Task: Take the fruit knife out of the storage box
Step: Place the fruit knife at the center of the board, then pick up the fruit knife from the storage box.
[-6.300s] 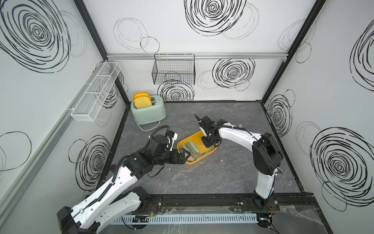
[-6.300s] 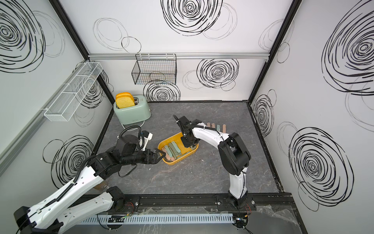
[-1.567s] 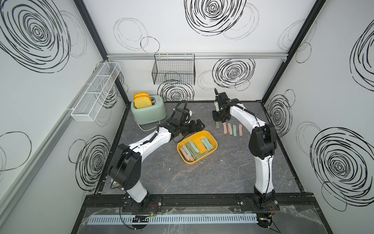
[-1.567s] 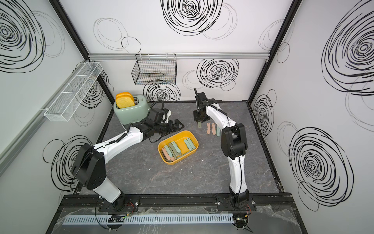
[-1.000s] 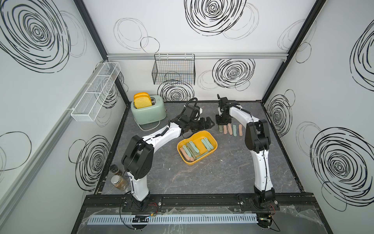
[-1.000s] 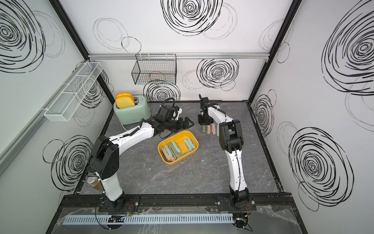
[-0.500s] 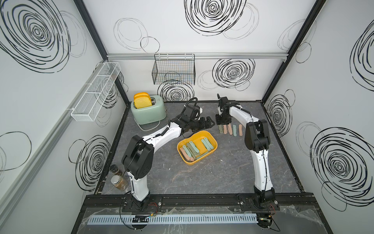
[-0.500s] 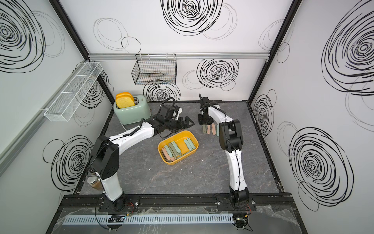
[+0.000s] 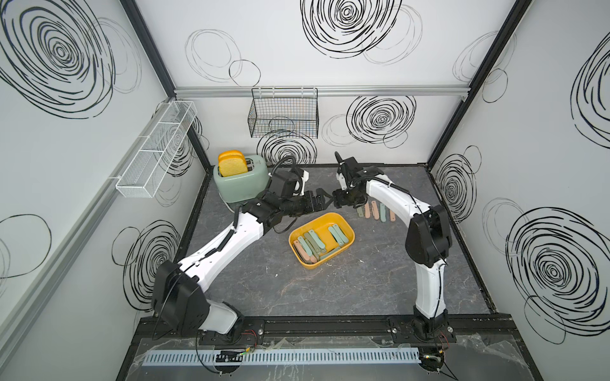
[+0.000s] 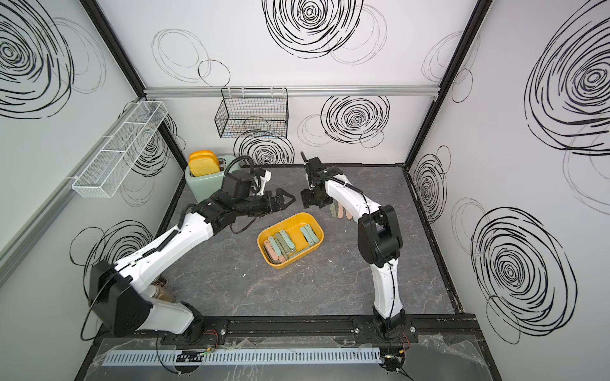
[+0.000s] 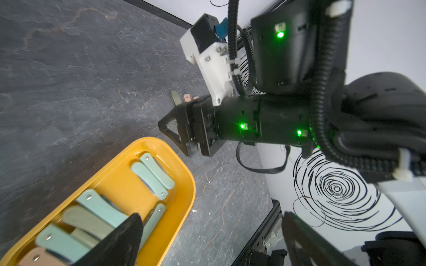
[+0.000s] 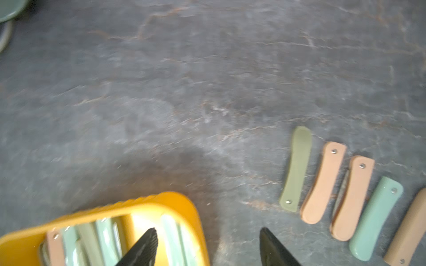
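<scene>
Holding the right fingers (image 12: 144, 247) spread wide and pinching nothing, just behind the mustard-yellow shallow plastic storage box with rounded corners (image 12: 175, 202). Holding the left fingers (image 11: 122, 239) spread just as wide, likewise empty, with the tips of both sets pointing at each other, near but not touching. Leaving most of the folded pastel-handled fruit knives (image 9: 310, 245) heaped inside the box, below and in front of both sets of fingers, overlapping one another. Leaving a row of five more knives (image 12: 322, 182) flat on the dark stone-look surface (image 12: 207, 80), off to the outer side of the right fingers, the olive-green knife (image 12: 296, 168) nearest them. Risking a knock between the two sets of fingers if both are dipping toward the box together. Risking a double pick or a slip too — smooth handles lying crossed, likely sliding under a closing pinch, and a light box likely skidding if a fingertip is catching its wall.
</scene>
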